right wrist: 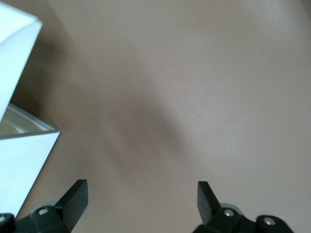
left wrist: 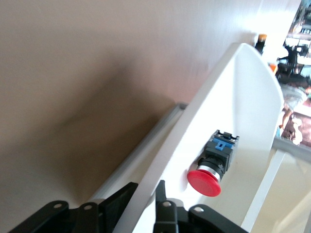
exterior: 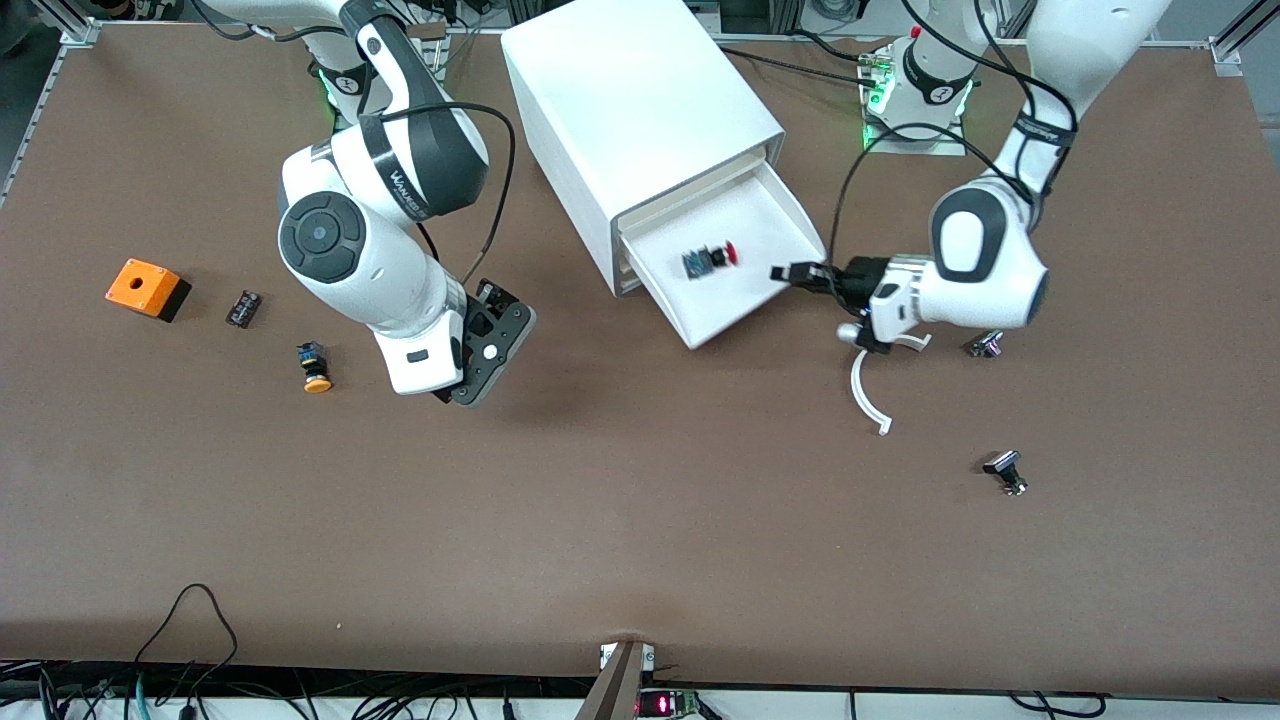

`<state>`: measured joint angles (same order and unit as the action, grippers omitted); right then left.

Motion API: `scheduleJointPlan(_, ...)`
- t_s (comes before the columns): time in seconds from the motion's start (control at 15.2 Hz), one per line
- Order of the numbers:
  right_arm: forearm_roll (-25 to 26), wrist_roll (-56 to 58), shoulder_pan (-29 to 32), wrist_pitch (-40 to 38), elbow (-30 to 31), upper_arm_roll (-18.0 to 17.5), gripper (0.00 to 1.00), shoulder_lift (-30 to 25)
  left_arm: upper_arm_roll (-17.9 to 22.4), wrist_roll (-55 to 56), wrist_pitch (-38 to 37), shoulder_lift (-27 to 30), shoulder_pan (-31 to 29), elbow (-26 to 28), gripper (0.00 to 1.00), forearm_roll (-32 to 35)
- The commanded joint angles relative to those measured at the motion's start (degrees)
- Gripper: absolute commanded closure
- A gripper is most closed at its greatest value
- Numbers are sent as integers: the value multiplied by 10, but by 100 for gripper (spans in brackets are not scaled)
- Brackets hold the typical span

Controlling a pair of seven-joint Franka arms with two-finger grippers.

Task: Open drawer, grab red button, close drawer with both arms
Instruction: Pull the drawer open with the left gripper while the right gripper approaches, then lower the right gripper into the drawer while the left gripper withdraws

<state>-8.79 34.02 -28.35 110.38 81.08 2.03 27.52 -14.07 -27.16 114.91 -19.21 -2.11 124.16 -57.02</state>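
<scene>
The top drawer of the white cabinet stands pulled out. The red-capped button lies on its side in it. My left gripper is at the drawer's front wall toward the left arm's end, and its fingers are closed on that wall. In the left wrist view my gripper straddles the drawer's white wall, with the button just inside. My right gripper hangs open and empty over bare table beside the cabinet. It is also open in the right wrist view.
An orange box with a hole, a small black part and an orange-capped button lie toward the right arm's end. A white curved piece and two small parts lie near the left arm.
</scene>
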Motion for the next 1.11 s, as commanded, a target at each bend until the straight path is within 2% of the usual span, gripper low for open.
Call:
scheduleJointPlan(0.0,-13,10,-14,-3,-43,2,0,24,21,33,73,-9,10,-19,100,45)
scheduleJointPlan(0.07,-13,10,-19,-3,-48,-4,0,25,20,33,73,-9,7,-20,100,45)
scheduleJointPlan(0.13,-12,10,-19,-2,-53,-20,0,26,20,33,73,-7,6,-19,79,45)
scheduleJointPlan(0.2,-12,10,-20,0,-58,-28,0,26,20,33,72,-6,6,-19,1,44)
scheduleJointPlan(0.46,-11,7,-21,3,-60,-33,0,30,18,32,73,5,5,-22,0,39)
scheduleJointPlan(0.59,-11,6,-21,2,-60,-33,0,30,20,36,73,4,4,-46,0,46)
scheduleJointPlan(0.79,-11,10,-21,-1,-60,-33,0,29,33,33,73,21,-41,-82,0,127)
scheduleJointPlan(0.92,-12,10,-22,0,-60,-34,0,29,40,33,83,27,-76,-104,0,129)
scheduleJointPlan(1.05,-10,27,-30,4,-63,-54,0,31,41,34,92,48,-83,-109,0,139)
